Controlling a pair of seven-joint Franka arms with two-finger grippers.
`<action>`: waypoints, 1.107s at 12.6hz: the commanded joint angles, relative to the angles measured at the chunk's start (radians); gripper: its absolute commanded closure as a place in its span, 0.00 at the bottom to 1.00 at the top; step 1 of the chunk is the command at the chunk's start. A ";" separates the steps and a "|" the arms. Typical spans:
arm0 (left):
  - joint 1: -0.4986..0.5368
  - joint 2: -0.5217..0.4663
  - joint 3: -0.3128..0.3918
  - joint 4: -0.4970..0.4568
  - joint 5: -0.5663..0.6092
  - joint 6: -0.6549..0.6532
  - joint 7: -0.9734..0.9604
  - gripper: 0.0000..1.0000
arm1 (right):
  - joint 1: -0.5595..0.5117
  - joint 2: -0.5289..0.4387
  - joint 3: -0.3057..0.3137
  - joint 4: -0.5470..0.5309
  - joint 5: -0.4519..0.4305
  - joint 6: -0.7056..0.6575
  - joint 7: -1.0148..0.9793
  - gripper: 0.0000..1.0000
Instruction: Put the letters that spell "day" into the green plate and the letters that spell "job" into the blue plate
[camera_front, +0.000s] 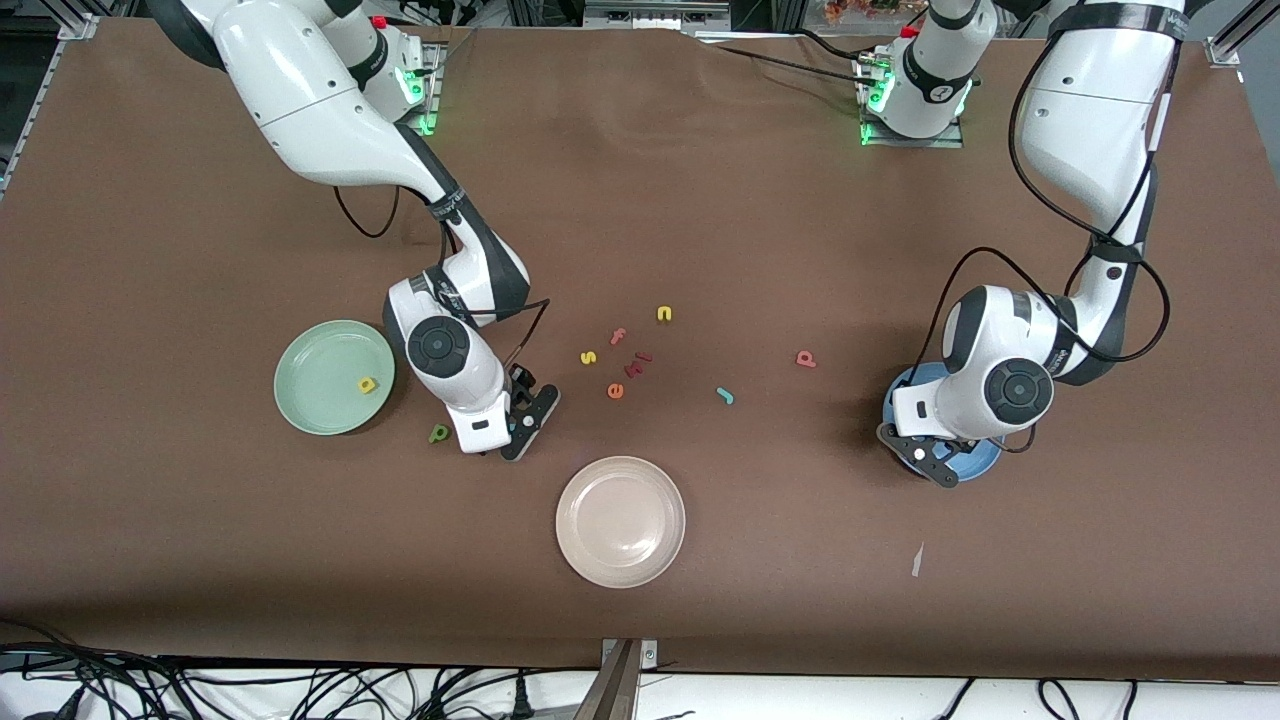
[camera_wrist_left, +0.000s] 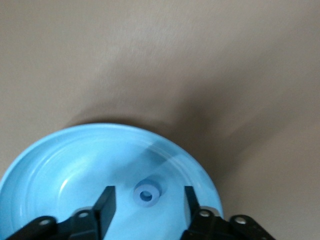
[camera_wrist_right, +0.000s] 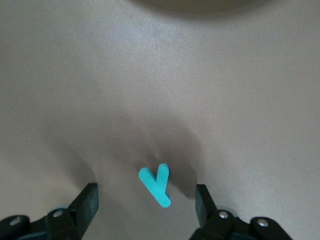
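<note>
On the counter (camera_front: 700, 200), big to small:
Green plate (camera_front: 320, 390): twd right arm's end; holds yellow letter (camera_front: 367, 384) only.
Blue plate (camera_wrist_left: 75, 165): under left claw (camera_wrist_left: 146, 202), spread; blue "o" (camera_wrist_left: 147, 193) lies in it, apart from fingers. Risk: lift-off brushes "o" or rim.
Right claw (camera_wrist_right: 145, 200): spread, low over teal "y" (camera_wrist_right: 156, 185), not pinching. Risk: thin flat letter slips or tips out as claw presses together.
Dark green letter (camera_front: 438, 433): just beside right claw; could get nudged.
Teal "j" (camera_front: 725, 396), salmon letter (camera_front: 806, 358): mid-counter, still out of blue plate.
</note>
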 joint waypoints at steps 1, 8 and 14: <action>-0.054 -0.049 -0.020 -0.009 0.001 -0.059 -0.138 0.00 | -0.010 0.043 0.025 0.079 -0.012 -0.012 -0.013 0.26; -0.074 -0.074 -0.163 -0.073 -0.002 -0.056 -0.521 0.00 | -0.012 0.049 0.028 0.093 -0.012 -0.021 -0.013 0.32; -0.102 -0.069 -0.190 -0.229 0.015 0.135 -0.589 0.01 | -0.021 0.048 0.028 0.093 -0.014 -0.033 -0.036 0.32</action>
